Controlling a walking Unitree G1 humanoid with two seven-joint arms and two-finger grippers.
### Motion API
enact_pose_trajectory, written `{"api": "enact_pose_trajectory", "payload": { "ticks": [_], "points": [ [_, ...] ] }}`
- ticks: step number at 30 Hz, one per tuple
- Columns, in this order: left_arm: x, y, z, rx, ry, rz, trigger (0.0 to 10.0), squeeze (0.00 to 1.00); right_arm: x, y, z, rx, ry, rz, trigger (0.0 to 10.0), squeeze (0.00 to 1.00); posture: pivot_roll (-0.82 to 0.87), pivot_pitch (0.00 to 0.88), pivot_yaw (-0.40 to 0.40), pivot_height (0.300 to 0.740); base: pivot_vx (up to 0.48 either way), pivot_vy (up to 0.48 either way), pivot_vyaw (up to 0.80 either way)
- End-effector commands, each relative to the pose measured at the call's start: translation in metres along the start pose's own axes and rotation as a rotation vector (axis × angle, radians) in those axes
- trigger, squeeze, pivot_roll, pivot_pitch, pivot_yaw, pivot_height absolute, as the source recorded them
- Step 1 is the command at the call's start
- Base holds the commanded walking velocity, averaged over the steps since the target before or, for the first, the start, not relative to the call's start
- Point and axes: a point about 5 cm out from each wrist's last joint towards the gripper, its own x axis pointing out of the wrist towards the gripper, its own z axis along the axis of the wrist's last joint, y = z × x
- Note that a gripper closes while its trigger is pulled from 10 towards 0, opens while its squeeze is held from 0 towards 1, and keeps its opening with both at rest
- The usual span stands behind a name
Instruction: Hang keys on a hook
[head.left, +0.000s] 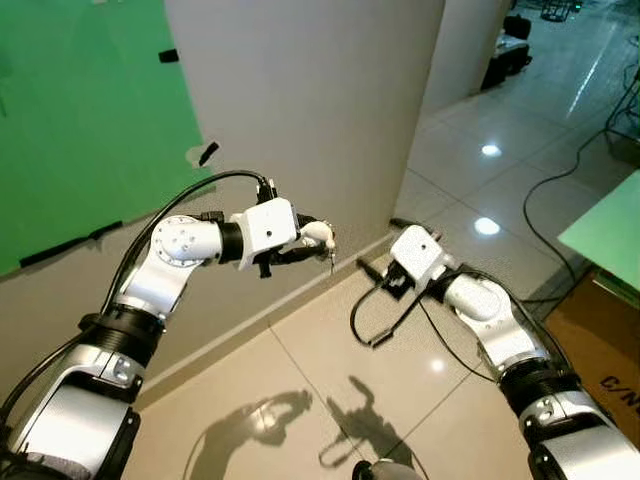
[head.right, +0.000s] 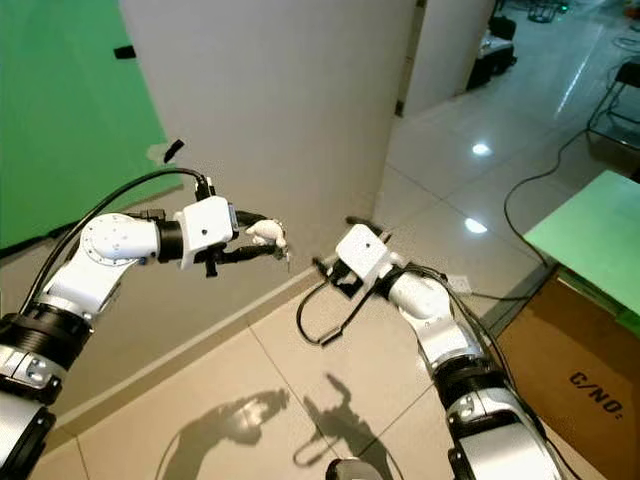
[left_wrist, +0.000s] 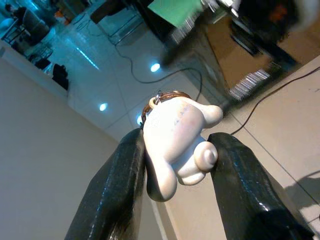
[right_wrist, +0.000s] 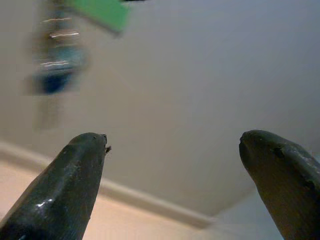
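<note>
One "C/NO" carton (head.right: 585, 385), keychain (left_wrist: 177, 142) gripped.

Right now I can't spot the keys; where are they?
The white figurine keychain is clamped in the left gripper, held out close to the beige wall, left of the right gripper.

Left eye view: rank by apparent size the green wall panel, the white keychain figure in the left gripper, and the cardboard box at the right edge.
1. Green wall panel, by far the largest.
2. Cardboard box, cut off by the frame edge, so its full size is unsure.
3. White keychain figure, smallest, pinched in the left gripper.
</note>
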Motion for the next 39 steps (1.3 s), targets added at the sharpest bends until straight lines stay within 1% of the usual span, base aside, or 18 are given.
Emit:
{"api": "enact_pose_trajectory", "payload": {
  "ticks": [1,9,11,13,14,15,16,17,20,21,22,23,24,26,32,33,35,39],
  "points": [
    [-0.003,0.005,0.003,0.007,-0.002,0.014,10.0,0.00,0.001,0.009,0.002,0.065,-0.020,0.085,10.0,0.00,-0.09,0.000,0.030,0.740,0.000,0.000,0.00],
    [-0.005,0.005,0.001,0.031,0.010,0.019,10.0,0.00,0.003,-0.002,0.026,0.052,-0.128,0.111,10.0,0.00,-0.09,0.000,0.035,0.740,0.000,0.000,0.00],
    [-0.007,0.003,-0.008,0.126,0.095,0.011,10.0,0.00,0.001,-0.008,0.034,0.039,-0.147,0.143,10.0,0.00,-0.09,0.000,0.035,0.740,0.000,0.000,0.00],
    [-0.008,0.001,-0.013,0.169,0.141,-0.005,10.0,0.00,0.001,-0.011,0.038,0.037,-0.151,0.156,10.0,0.00,-0.09,0.000,0.035,0.740,0.000,0.000,0.00],
    [-0.012,-0.001,-0.024,0.267,0.249,-0.045,10.0,0.00,0.000,-0.015,0.042,0.019,-0.155,0.164,10.0,0.00,-0.09,0.000,0.035,0.740,0.000,0.000,0.00],
    [-0.012,-0.001,-0.024,0.267,0.249,-0.045,10.0,0.00,0.000,-0.015,0.042,0.019,-0.155,0.164,10.0,0.00,-0.09,0.000,0.035,0.740,0.000,0.000,0.00],
    [-0.018,-0.001,-0.034,0.417,0.375,-0.095,10.0,0.00,0.000,-0.018,0.046,0.003,-0.160,0.166,10.0,0.00,-0.09,0.000,0.034,0.740,0.000,0.000,0.00],
    [-0.020,0.000,-0.037,0.466,0.415,-0.115,10.0,0.00,0.000,-0.019,0.047,0.000,-0.160,0.166,10.0,0.00,-0.09,0.000,0.034,0.740,0.000,0.000,0.00],
    [-0.024,0.005,-0.040,0.585,0.492,-0.136,10.0,0.00,0.000,-0.019,0.047,-0.004,-0.156,0.166,10.0,0.00,-0.08,0.000,0.032,0.740,0.000,0.000,0.00],
    [-0.024,0.005,-0.040,0.585,0.492,-0.136,10.0,0.00,0.000,-0.019,0.047,-0.004,-0.156,0.166,10.0,0.00,-0.08,0.000,0.032,0.740,0.000,0.000,0.00],
    [-0.025,0.009,-0.039,0.730,0.532,-0.178,10.0,0.00,0.001,-0.018,0.047,-0.007,-0.150,0.165,10.0,0.00,-0.08,0.000,0.030,0.740,0.000,0.000,0.00],
    [-0.025,0.009,-0.039,0.730,0.532,-0.178,10.0,0.00,0.001,-0.018,0.047,-0.007,-0.150,0.165,10.0,0.00,-0.08,0.000,0.030,0.740,0.000,0.000,0.00],
    [-0.025,0.012,-0.041,0.866,0.576,-0.220,10.0,0.00,0.002,-0.016,0.047,-0.009,-0.148,0.162,10.0,0.00,-0.07,0.000,0.031,0.740,0.000,0.000,0.00],
    [-0.021,0.016,-0.040,0.949,0.576,-0.202,10.0,0.00,0.003,-0.015,0.048,-0.005,-0.154,0.148,10.0,0.00,-0.07,0.000,0.034,0.740,0.000,0.000,0.00],
    [0.002,0.026,-0.021,1.354,0.441,-0.070,10.0,0.00,0.011,0.000,0.051,0.005,-0.169,0.236,10.0,0.00,-0.08,0.000,0.053,0.740,0.000,0.000,0.00],
    [0.002,0.026,-0.021,1.354,0.441,-0.070,10.0,0.00,0.011,0.000,0.051,0.005,-0.169,0.236,10.0,0.00,-0.08,0.000,0.053,0.740,0.000,0.000,0.00],
    [0.005,0.032,-0.016,1.489,0.409,-0.020,10.0,0.00,0.011,0.002,0.052,-0.020,-0.165,0.284,10.0,0.00,-0.08,0.000,0.059,0.740,0.000,0.000,0.00],
    [0.004,0.041,-0.010,1.636,0.338,0.078,10.0,0.00,0.010,-0.003,0.058,-0.062,-0.168,0.301,10.0,0.00,-0.08,0.000,0.059,0.740,0.000,0.000,0.00]
  ]
}}
